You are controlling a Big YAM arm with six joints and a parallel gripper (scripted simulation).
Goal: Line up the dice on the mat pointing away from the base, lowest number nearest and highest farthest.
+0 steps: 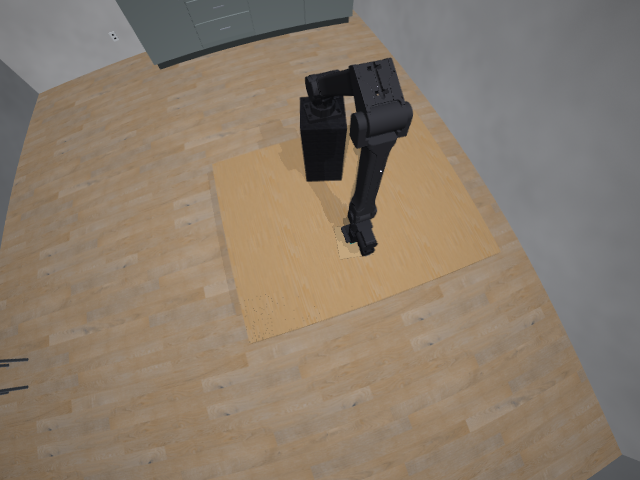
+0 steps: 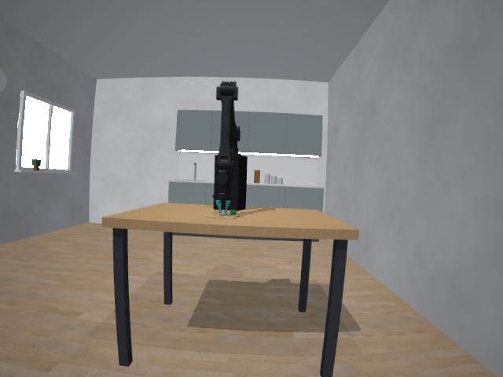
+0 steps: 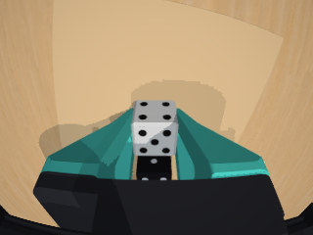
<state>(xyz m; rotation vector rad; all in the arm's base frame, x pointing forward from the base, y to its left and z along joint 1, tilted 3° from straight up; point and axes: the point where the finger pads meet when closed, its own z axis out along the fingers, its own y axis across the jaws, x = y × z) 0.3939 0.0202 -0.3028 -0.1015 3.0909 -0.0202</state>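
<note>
My gripper (image 3: 155, 117) is shut on a white die (image 3: 156, 129) with black pips, held between the teal fingers low over the pale mat (image 3: 156, 59). A black die (image 3: 156, 167) with white pips shows just behind the white die, between the finger bases; I cannot tell whether they touch. In the exterior view the gripper (image 2: 222, 207) points down at the mat (image 2: 221, 216), and a green die (image 2: 233, 211) sits on the table just behind the mat, to the gripper's right. In the top view the arm hides the dice; the gripper (image 1: 361, 243) covers part of the mat (image 1: 347, 248).
The robot's black base (image 1: 323, 139) stands on the table behind the mat. The table's edges (image 2: 227, 231) are well away from the mat on all sides.
</note>
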